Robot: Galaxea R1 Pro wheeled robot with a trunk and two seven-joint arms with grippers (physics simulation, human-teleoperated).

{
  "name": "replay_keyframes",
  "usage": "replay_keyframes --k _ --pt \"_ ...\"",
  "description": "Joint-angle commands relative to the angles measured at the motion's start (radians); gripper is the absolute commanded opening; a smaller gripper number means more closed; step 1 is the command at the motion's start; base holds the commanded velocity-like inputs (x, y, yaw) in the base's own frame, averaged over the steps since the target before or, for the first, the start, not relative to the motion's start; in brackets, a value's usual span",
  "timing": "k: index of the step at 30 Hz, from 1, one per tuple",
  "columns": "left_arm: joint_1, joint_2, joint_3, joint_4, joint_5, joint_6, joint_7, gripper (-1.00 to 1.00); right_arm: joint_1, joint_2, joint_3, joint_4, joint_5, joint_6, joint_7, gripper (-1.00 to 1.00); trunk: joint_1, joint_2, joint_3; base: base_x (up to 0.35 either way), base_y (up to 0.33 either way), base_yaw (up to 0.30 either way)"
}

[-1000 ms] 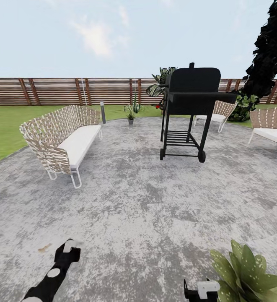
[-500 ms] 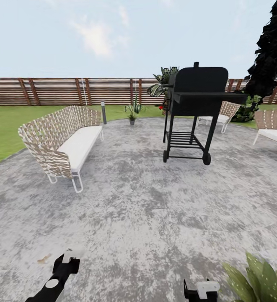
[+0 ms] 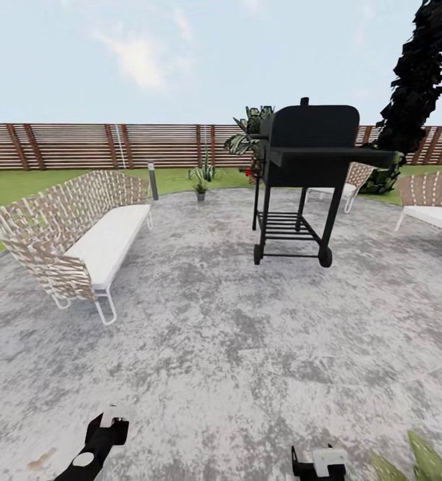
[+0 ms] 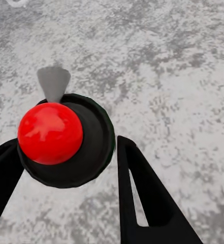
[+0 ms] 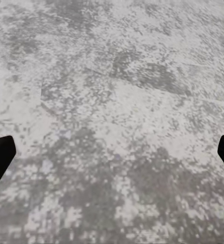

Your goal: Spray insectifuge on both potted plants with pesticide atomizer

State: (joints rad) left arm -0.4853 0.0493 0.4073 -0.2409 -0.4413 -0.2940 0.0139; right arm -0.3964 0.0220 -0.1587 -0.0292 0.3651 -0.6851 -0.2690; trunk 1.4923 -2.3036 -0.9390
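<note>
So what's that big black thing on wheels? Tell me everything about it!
It's a black barbecue grill standing upright on the grey speckled paving. It has a boxy body with a rounded lid, shut, with a small knob on top. A flat shelf sticks out on one side. Thin legs hold a slatted rack low down, and small wheels touch the ground. It looks like dark metal. Nothing is on it, and a woven sofa sits apart from it.
</note>
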Motion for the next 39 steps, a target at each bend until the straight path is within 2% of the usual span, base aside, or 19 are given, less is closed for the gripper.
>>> replay_keyframes --k 1,14,39 --pt "-0.001 0.000 0.007 0.002 -0.011 -0.005 0.001 -1.00 0.000 0.001 -0.007 0.001 0.011 -0.002 -0.006 1.00 0.000 0.000 -0.001 0.308 0.140 -0.001" --pt "-0.001 -0.002 0.007 0.002 -0.011 -0.005 0.001 -1.00 0.000 -0.002 -0.008 0.002 0.011 0.001 -0.007 1.00 0.000 0.000 -0.001 0.329 0.104 0.000" --pt "-0.001 -0.005 0.007 0.000 -0.011 -0.005 0.001 -1.00 0.000 -0.002 -0.008 0.002 0.011 0.001 -0.007 1.00 0.000 0.000 -0.001 0.338 0.003 0.000"
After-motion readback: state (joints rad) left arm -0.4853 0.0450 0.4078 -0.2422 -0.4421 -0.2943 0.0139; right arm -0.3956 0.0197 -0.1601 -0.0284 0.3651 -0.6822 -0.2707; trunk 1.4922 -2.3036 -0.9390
